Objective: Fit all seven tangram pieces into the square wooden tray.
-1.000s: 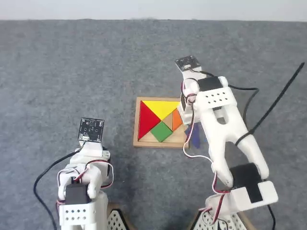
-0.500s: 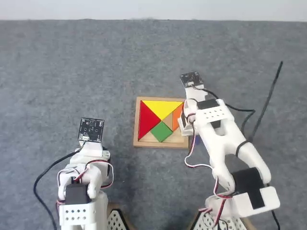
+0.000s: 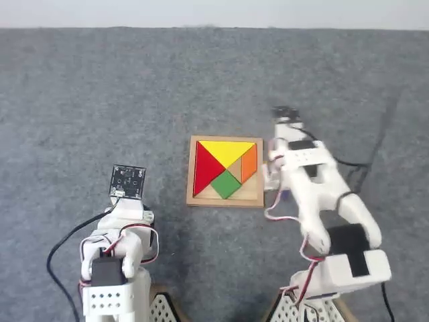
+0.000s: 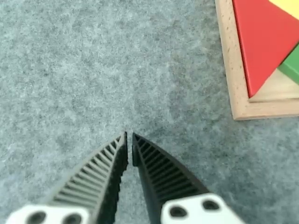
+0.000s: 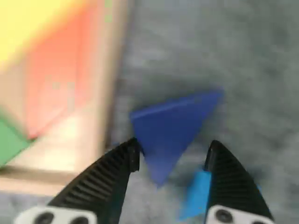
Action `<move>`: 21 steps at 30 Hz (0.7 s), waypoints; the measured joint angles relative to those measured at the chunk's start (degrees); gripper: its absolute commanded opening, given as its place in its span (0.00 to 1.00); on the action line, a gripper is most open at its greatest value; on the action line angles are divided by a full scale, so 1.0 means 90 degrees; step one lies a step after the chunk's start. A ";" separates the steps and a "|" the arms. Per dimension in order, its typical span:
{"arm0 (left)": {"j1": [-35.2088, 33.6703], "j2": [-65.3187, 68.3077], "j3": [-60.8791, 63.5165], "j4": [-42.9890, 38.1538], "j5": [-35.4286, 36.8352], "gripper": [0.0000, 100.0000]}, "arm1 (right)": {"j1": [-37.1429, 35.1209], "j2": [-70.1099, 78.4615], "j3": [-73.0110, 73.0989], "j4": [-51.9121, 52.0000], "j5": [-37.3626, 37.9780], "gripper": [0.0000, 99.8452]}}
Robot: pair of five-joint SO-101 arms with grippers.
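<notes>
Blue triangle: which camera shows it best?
The right wrist view: the blue triangle lies beside the tray, between the open right claw's tips. In the high view the arm covers nearly all of it; the left wrist view faces the tray's other side.

Four pieces (image 3: 209,169) lie in the tray (image 3: 224,202); a triangle (image 5: 170,126) lies just right of it, between the right gripper's (image 5: 174,148) jaws.
</notes>
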 measured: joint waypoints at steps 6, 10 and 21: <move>0.0000 0.0000 0.0000 0.0000 0.0000 0.02 | 0.0059 -0.0039 0.0020 0.0000 -0.0049 0.24; 0.0000 0.0000 0.0000 0.0000 0.0000 0.02 | -0.0137 -0.0039 0.0020 0.0000 -0.0059 0.24; 0.0000 0.0000 0.0000 0.0000 0.0000 0.02 | -0.0244 -0.0039 0.0010 -0.0313 -0.1827 0.24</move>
